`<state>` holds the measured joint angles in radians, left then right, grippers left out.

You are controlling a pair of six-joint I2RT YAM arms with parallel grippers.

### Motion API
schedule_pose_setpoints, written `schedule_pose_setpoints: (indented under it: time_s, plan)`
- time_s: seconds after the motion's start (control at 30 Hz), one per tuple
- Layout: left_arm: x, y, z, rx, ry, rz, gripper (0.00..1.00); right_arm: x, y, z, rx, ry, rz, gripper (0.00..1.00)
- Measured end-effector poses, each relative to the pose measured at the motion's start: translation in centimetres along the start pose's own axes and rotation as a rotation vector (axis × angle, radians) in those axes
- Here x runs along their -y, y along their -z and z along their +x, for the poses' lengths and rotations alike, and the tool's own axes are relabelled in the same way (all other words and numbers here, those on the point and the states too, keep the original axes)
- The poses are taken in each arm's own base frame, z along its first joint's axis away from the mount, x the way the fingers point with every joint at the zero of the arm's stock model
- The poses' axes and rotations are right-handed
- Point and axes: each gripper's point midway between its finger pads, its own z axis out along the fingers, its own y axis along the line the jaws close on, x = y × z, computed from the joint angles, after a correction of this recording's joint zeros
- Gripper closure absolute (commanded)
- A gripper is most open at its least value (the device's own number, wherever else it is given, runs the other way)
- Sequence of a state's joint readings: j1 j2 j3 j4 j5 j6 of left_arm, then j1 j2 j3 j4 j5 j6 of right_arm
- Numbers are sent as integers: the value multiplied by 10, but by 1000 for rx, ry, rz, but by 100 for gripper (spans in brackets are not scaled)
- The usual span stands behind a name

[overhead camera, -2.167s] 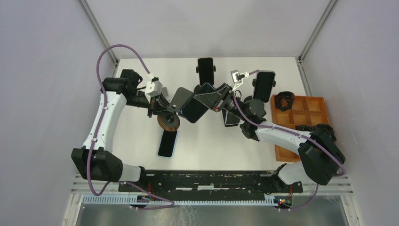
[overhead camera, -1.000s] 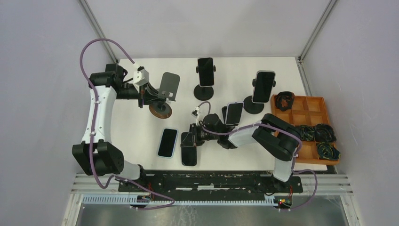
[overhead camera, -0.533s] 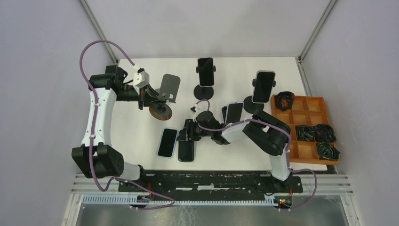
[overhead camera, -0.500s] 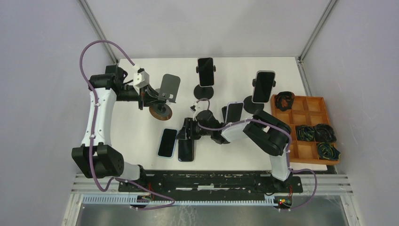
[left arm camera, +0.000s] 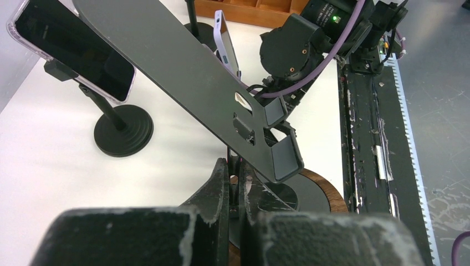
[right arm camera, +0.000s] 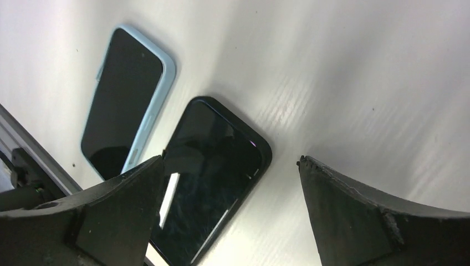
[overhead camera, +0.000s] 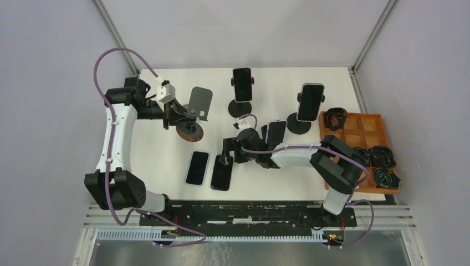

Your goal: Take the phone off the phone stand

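Note:
The phone [overhead camera: 221, 173], black, lies flat on the table near the front; the right wrist view shows the phone [right arm camera: 213, 166] face up. Just above its far end my right gripper [overhead camera: 226, 153] hangs open, jaws wide apart and nothing between them, as the right gripper [right arm camera: 231, 160] also shows from the wrist. The phone stand [overhead camera: 198, 102], an empty dark plate on a round wooden base [overhead camera: 190, 132], is at the back left. My left gripper [overhead camera: 180, 117] is shut on the stand's thin stem; in the wrist view, the left gripper [left arm camera: 235, 172] sits under the stand's plate [left arm camera: 183, 72].
A light-blue-cased phone [overhead camera: 197, 167] lies beside the black one. Three more phones sit on stands: back middle [overhead camera: 241, 84], back right [overhead camera: 310, 102] and a purple-cased one [overhead camera: 275, 133] by my right arm. A wooden compartment tray [overhead camera: 382, 119] lines the right edge.
My right gripper has opened and let go of the black phone, which now lies flat beside the light blue one. The right arm has come down toward the table. The left arm has moved a little back and to the left.

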<state>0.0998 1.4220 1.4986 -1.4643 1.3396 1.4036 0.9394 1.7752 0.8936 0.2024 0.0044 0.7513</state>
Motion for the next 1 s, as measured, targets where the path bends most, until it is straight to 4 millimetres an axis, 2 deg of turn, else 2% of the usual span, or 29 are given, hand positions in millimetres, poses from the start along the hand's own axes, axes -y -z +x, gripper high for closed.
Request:
schedule_pose_setpoints:
  time_s: [0.13,0.27,0.47,0.73,0.87,0.9,1.0]
  plan:
    - [0,0,-1,5,0,1,98,5,7,7,-16,32,5,2]
    - [0,0,-1,5,0,1,98,-2,17,21,-34,35,-69,10]
    - [0,0,-1,5,0,1,98,-31,21,45,-103,2,-249,15]
    - [0,0,-1,5,0,1,98,-54,12,47,-146,-26,-363,15]
    - [0,0,-1,6,0,1,98,-58,22,32,-138,-23,-419,13]
    - [0,0,-1,6,1,2,98,-59,29,20,-116,-19,-434,12]
    - [2,-2,2,5,12,7,98,-65,66,-43,38,1,-501,11]
